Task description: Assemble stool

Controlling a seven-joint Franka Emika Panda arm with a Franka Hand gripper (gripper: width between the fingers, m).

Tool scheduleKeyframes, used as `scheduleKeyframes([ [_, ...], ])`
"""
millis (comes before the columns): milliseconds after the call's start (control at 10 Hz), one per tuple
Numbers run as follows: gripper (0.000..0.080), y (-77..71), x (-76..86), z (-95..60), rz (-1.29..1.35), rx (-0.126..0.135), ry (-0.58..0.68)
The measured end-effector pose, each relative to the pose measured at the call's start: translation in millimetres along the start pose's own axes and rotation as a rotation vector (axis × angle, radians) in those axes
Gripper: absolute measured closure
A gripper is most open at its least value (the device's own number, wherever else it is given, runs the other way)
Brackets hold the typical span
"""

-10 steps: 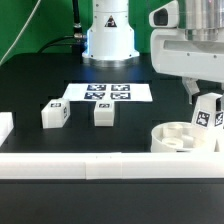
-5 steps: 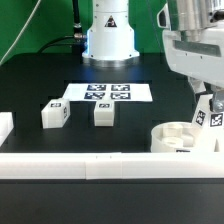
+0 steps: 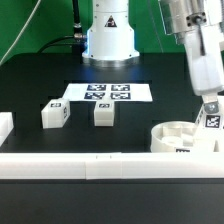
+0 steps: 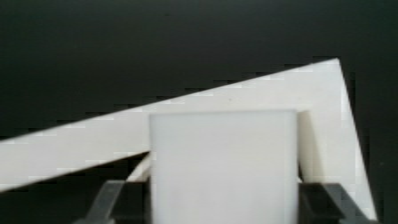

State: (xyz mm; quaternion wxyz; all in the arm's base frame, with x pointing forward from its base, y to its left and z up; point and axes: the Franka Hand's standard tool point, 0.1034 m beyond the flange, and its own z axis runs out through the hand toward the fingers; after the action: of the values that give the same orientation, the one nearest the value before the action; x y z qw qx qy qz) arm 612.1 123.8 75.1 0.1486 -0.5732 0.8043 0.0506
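At the exterior view's right, with the tool (image 3: 209, 104) clamped on a leg (image 3: 213, 119), turn it to screw it into the seat (image 3: 168, 145), then let go.

backdrop: plain green backdrop (image 3: 20, 25) behind the table
table: matte black top (image 3: 30, 90), evenly lit
near edge: long white rail (image 3: 90, 165)
mid-table: marker board (image 3: 107, 92), lying flat
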Motion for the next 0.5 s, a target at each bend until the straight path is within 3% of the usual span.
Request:
scheduleKeyframes([
  [500, 0.0462, -1.2, 0.9, -0.5, 0.183, 0.006, -0.004],
])
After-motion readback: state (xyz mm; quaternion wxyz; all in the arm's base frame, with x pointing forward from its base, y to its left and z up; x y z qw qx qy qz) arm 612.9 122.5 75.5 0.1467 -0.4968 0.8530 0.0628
